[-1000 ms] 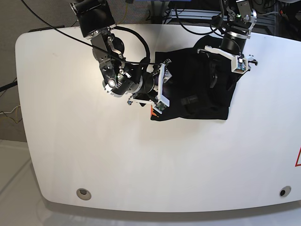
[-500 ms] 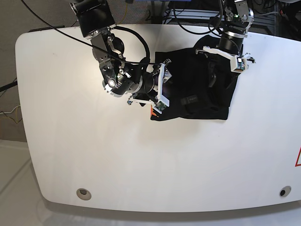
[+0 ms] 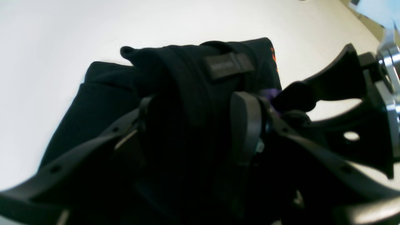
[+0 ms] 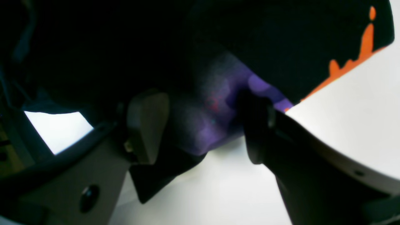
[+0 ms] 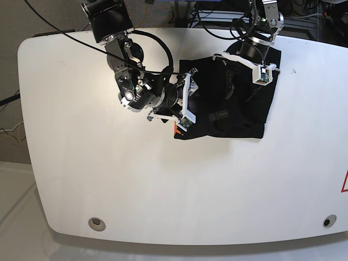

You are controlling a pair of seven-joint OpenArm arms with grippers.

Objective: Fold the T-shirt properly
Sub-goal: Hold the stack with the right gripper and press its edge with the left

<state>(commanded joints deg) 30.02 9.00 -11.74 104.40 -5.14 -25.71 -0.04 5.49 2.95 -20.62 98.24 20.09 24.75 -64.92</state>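
T-shirt (image 5: 247,122) unmoved; left end effector (image 5: 241,93) shifted.

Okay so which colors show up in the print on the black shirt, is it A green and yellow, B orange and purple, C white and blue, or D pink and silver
B: in the right wrist view, the T-shirt has orange running along its edge, with purple beside it.
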